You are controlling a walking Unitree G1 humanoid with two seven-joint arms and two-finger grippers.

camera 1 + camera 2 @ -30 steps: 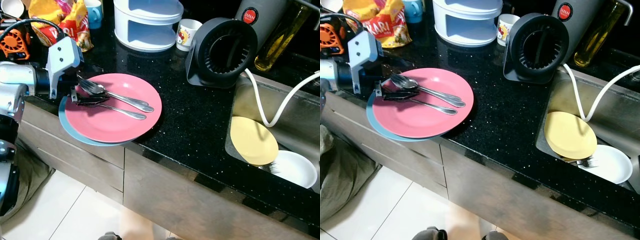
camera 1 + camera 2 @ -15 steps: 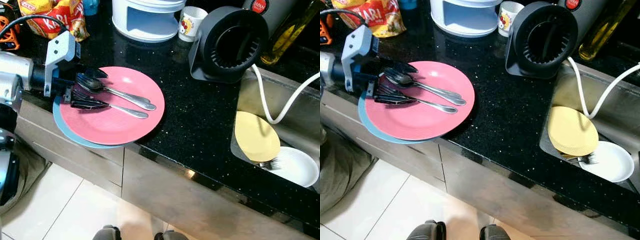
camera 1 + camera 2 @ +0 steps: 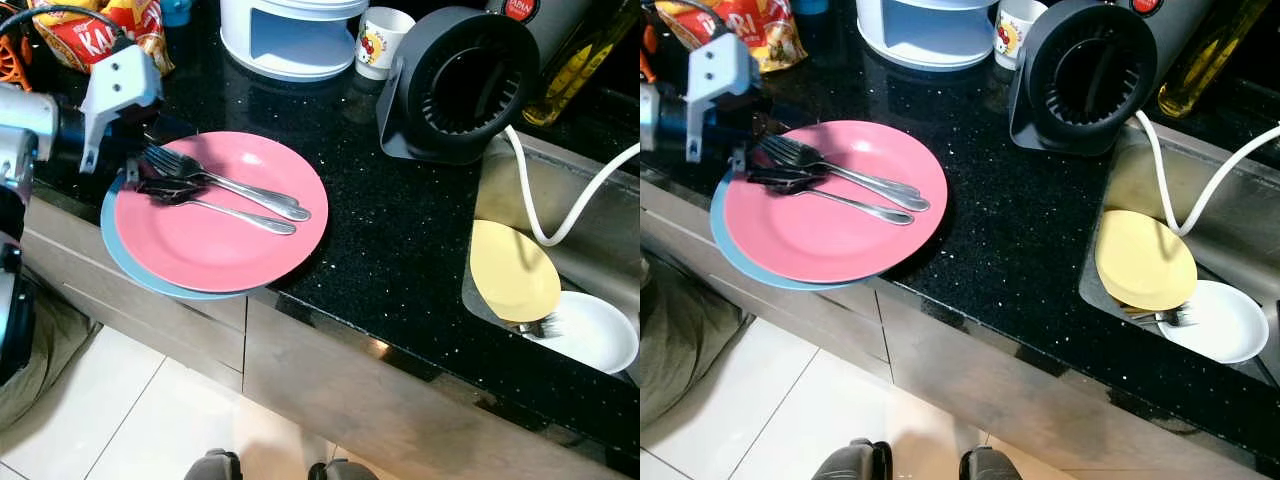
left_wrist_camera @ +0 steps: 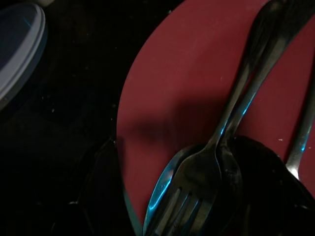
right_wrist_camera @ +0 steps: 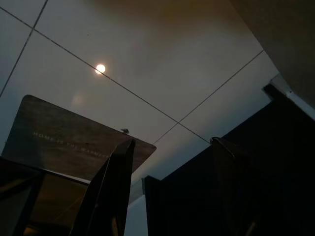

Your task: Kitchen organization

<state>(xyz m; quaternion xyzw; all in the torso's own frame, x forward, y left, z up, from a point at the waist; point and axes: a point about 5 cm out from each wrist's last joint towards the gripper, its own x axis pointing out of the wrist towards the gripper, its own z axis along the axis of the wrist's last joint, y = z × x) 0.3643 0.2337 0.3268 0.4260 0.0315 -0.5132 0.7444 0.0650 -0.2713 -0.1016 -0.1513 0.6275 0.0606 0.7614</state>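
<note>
A pink plate (image 3: 215,235) lies on a blue plate (image 3: 125,255) at the counter's front edge on the left. On it rest a fork (image 3: 200,175), a spoon and a third utensil, handles pointing right. My left gripper (image 3: 160,172) hovers at the plate's left rim, open, its black fingers (image 4: 98,196) on either side of the utensil heads. The left wrist view shows the fork (image 4: 197,187) lying over a spoon between them. My right gripper (image 5: 173,142) hangs open over floor tiles, holding nothing.
The sink (image 3: 500,180) on the right holds a yellow plate (image 3: 513,272), a white plate (image 3: 595,335) and a white hose (image 3: 560,210). A black appliance (image 3: 460,85), a white container (image 3: 290,35), a cup (image 3: 380,40) and snack bags (image 3: 80,35) stand behind.
The left gripper's fingers stayed spread around the utensil heads. The gripper then drew back slightly towards the plate's left rim. The camera also shifted.
</note>
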